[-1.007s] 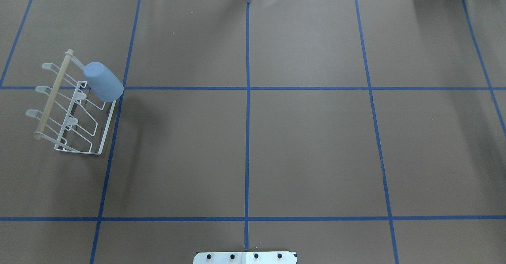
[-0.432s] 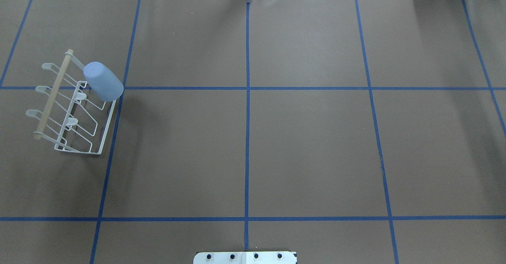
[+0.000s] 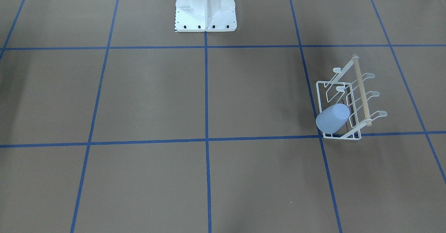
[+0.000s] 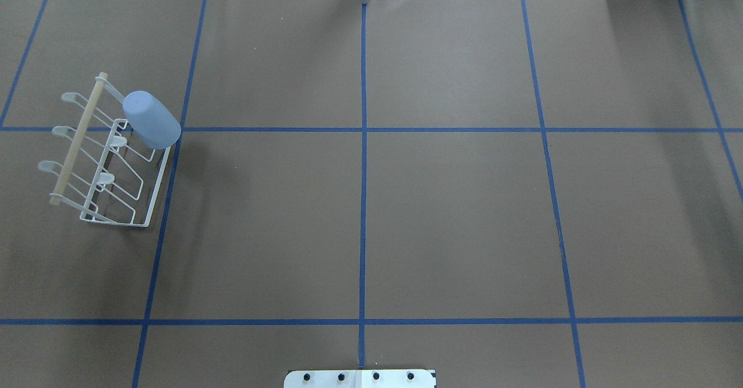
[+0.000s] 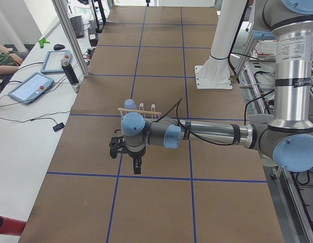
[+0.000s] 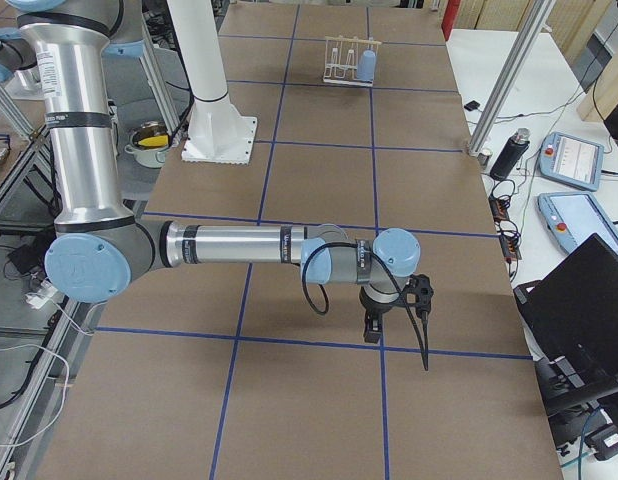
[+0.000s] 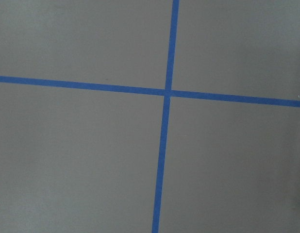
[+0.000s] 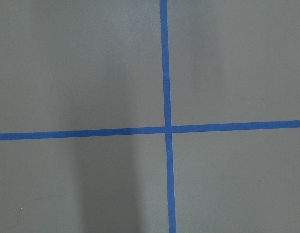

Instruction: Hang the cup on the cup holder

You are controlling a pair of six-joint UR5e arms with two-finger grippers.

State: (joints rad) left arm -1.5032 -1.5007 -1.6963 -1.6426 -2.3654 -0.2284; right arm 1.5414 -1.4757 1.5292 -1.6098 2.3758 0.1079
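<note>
The cup [image 4: 152,119] is sitting on the cup holder [image 4: 78,138]. It is tilted over one prong at the rack's far end, on the side facing the middle of the bench [image 4: 453,214]. Its rounded base is pointing up and toward the wooden rod. The rack is standing on the robot's left part of the bench, well apart from both grippers.

The overhead and front-facing views are showing the cup and rack clearly, and of the robot only the white pedestal [image 3: 205,6]. The side views are giving what those two lack. The left gripper [image 5: 138,169] is hanging over the bench and pointing down, with the rack partly hidden behind its arm. The right gripper [image 6: 372,333] is hanging the same way at the opposite end, with the rack small in the distance. From these views one cannot tell whether either gripper is spread or closed. The wrist cameras are showing only bare bench and crossing blue tape lines [image 7: 164,92].
</note>
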